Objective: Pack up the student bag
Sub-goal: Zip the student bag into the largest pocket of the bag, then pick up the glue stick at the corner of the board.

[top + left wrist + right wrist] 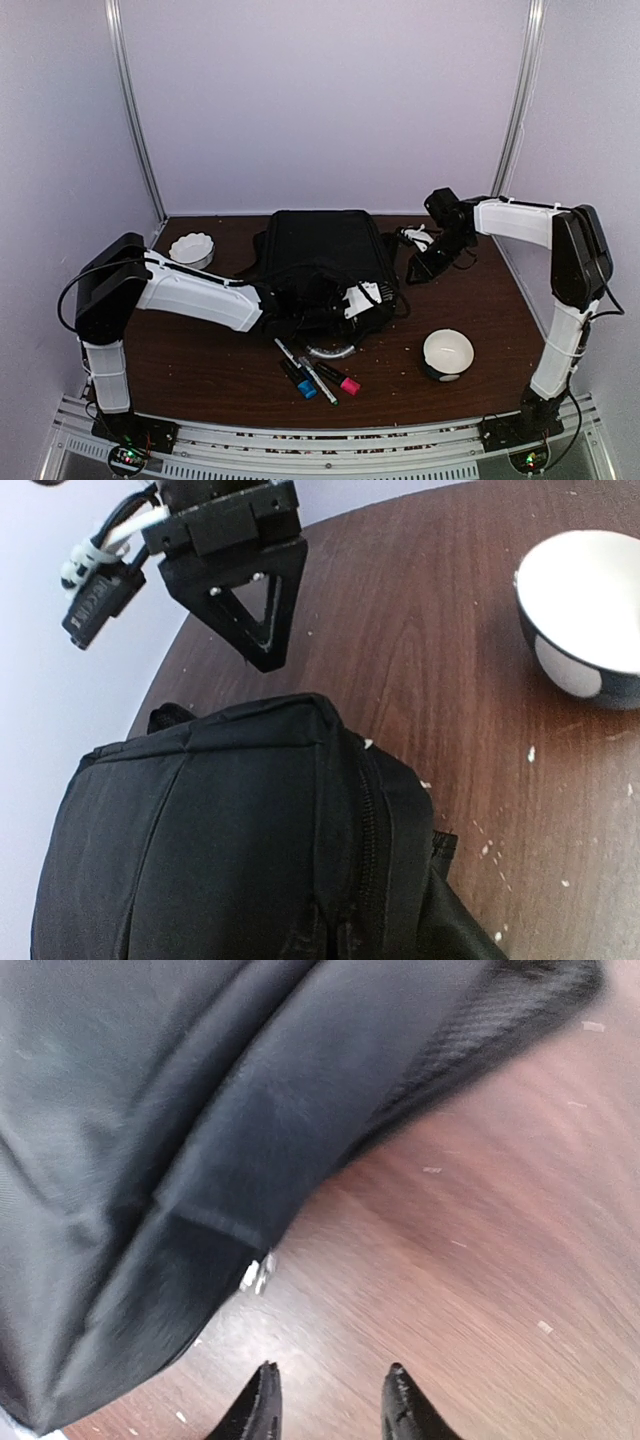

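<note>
The student bag (pixel 322 262), a large black backpack, lies flat in the middle of the table. My left gripper (pixel 366 297) rests on its near right corner. In the left wrist view the bag's fabric and zipper (pixel 372 840) fill the lower frame and hide my fingertips, which are shut on the fabric there. My right gripper (pixel 421 266) hovers low over bare wood just right of the bag. It stands open (pixel 330 1390) with nothing between its fingertips. Small white crumbs lie at the bag's edge (pixel 200 1140), just ahead of them.
Several markers (pixel 312 374) lie in front of the bag, beside a translucent item (pixel 332 351) peeking from under it. A white fluted dish (pixel 192 248) sits at the back left. A black-and-white bowl (pixel 447 353) (pixel 590 610) stands near right. Crumbs dot the wood.
</note>
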`<action>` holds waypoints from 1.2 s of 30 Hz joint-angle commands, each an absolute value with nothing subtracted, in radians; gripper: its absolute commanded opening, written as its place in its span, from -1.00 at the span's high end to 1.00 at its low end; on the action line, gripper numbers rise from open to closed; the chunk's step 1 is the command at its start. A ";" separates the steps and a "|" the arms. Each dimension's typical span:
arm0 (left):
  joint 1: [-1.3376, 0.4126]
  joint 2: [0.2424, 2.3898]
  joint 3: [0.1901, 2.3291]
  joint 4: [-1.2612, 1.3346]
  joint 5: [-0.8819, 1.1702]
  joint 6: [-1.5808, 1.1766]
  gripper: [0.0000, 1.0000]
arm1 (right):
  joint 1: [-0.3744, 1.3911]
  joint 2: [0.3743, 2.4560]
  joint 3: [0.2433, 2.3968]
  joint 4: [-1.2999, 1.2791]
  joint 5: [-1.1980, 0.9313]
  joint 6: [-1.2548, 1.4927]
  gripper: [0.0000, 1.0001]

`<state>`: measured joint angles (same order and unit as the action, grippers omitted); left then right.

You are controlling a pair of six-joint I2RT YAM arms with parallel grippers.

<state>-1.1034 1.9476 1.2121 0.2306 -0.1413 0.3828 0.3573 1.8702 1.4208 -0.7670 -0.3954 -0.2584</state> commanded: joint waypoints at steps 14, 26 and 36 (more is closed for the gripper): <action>-1.094 2.094 1.572 0.200 0.015 0.305 0.38 | 0.265 1.483 1.327 -0.780 -0.606 -0.337 0.20; -1.024 1.634 1.337 -0.125 -0.376 0.063 -0.34 | 0.265 1.476 1.333 -0.711 -0.747 -0.285 0.15; -0.683 1.357 1.171 -0.532 -0.499 -0.215 -0.34 | 0.265 1.435 1.266 -0.670 -0.780 -0.286 0.14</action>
<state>-0.8001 1.4250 1.2232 -0.3344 -0.4416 -0.0715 0.2642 1.4769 1.2819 -0.6949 -0.7399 -0.2859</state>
